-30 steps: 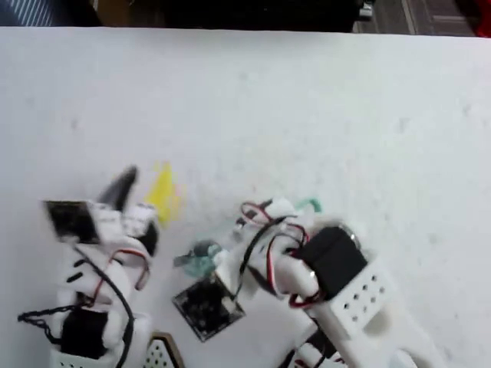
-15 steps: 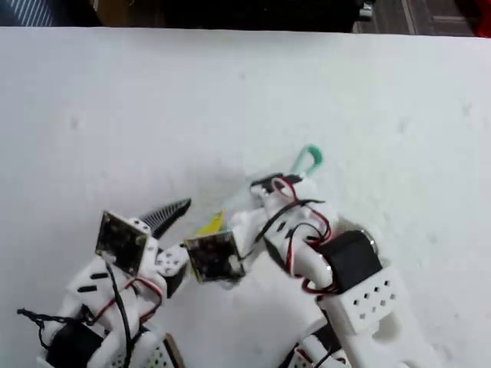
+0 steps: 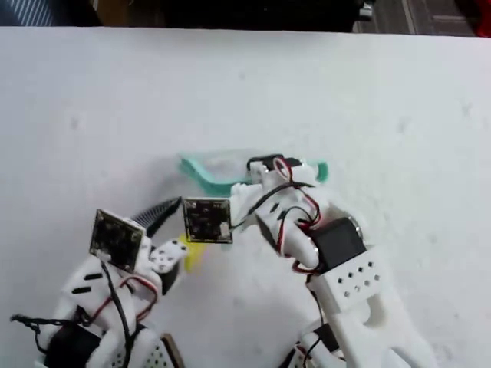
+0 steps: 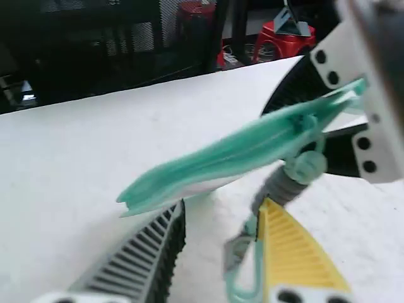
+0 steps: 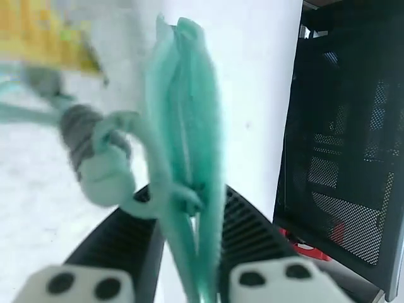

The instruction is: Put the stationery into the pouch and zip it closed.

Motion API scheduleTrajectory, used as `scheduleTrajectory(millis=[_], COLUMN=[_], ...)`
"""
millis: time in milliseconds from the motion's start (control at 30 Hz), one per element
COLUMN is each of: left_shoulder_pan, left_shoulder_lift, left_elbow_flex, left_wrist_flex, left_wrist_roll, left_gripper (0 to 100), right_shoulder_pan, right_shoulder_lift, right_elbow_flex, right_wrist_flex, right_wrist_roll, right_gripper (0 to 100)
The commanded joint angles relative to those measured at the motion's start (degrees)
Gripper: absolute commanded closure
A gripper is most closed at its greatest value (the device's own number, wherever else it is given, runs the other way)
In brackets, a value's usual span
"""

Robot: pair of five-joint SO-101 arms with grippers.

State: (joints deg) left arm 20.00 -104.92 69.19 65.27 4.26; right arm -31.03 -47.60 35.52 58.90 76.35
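We had the right gripper (image 5: 189,243) clamped on the pouch (image 5: 189,95) and the left gripper (image 4: 218,262) spread open at the zip pull (image 4: 306,167)!
We saw the right fingers pinching the teal pouch's end, holding it off the table (image 3: 345,92). We judged that an anchor for the zip to drag against. The left gripper's black and yellow fingers (image 4: 148,259) stood apart with the pull's dangling cord (image 4: 243,274) between them, gripping nothing, placed, we reckoned, to close on it. The pouch stretched from the right gripper toward the left arm. Whether the stationery was inside, we could not tell.
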Motion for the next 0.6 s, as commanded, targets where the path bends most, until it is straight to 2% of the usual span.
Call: scheduleTrajectory(millis=[0, 67, 233, 333, 467, 567], left_shoulder_pan=[-5.6, -7.2, -7.9, -7.9, -7.9, -7.9], left_shoulder_lift=[0.1, 0.1, 0.1, 0.1, 0.1, 0.1], left_elbow_flex=[-1.4, -1.5, -1.3, -1.3, -1.3, -1.3], left_wrist_flex=[-1.4, -1.6, -1.3, -1.3, -1.1, -1.1], left_wrist_roll=[-0.4, -0.5, -8.2, -8.4, -8.2, -8.4], left_gripper=[79, 79, 79, 79, 70, 71], right_shoulder_pan=[0.7, 0.6, 0.3, 0.3, 0.3, 0.3], right_shoulder_lift=[-1.1, -1.1, -1.0, -0.8, -1.0, -1.0], right_elbow_flex=[-1.6, -2.5, -8.9, -12.4, -13.5, -13.5], right_wrist_flex=[-1.6, -1.1, 4.8, 7.6, 10.4, 10.7], right_wrist_roll=[-0.2, -0.2, -0.2, -0.2, -0.1, -0.1], right_gripper=[98.1, 98.1, 98.1, 98.1, 98.1, 98.1])
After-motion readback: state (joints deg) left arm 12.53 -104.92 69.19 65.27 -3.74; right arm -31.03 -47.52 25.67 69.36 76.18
